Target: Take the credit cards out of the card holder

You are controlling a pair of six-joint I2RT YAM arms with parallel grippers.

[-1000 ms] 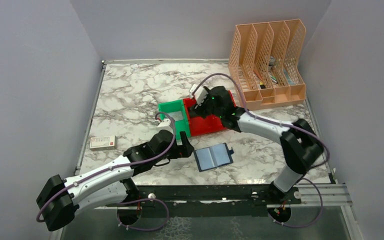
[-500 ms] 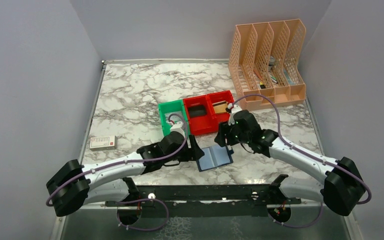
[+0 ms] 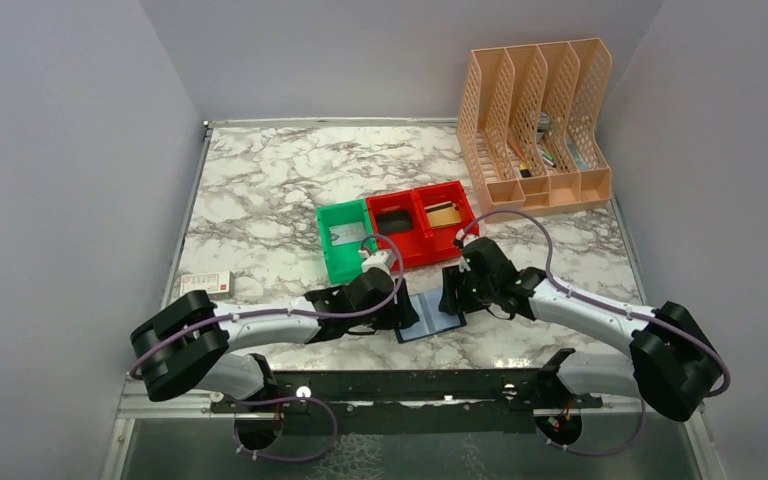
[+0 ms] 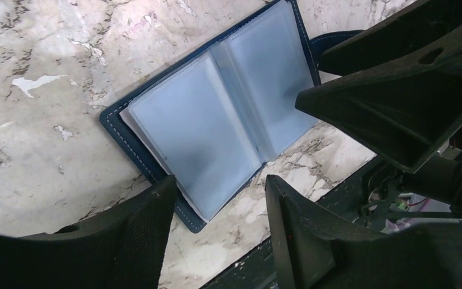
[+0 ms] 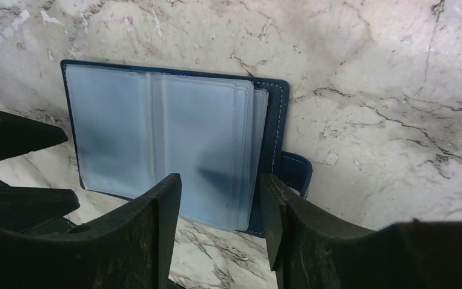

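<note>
Seen from above, the card holder (image 3: 430, 318) lies open and flat on the marble-veined bench (image 3: 260, 190), near the middle of its near edge, between the left gripper (image 3: 407, 312) and the right gripper (image 3: 452, 298). Behind it stand a boxy plastic green bin (image 3: 326, 235) and red bins (image 3: 412, 222). A peach lattice file rack (image 3: 535, 125) fills the far right corner, and a small white-and-red box (image 3: 206, 283) sits by the left edge.

In the left wrist view, a stitched navy cover frames cloudy grey-blue plastic sleeves (image 4: 216, 114). The left gripper's textured black fingers (image 4: 147, 223) stand apart over the holder's corner, released and empty.

In the right wrist view, a rounded closure tab (image 5: 295, 171) juts from the cover's edge. The right gripper's jaws stand apart over the sleeves, released, grasping nothing.
</note>
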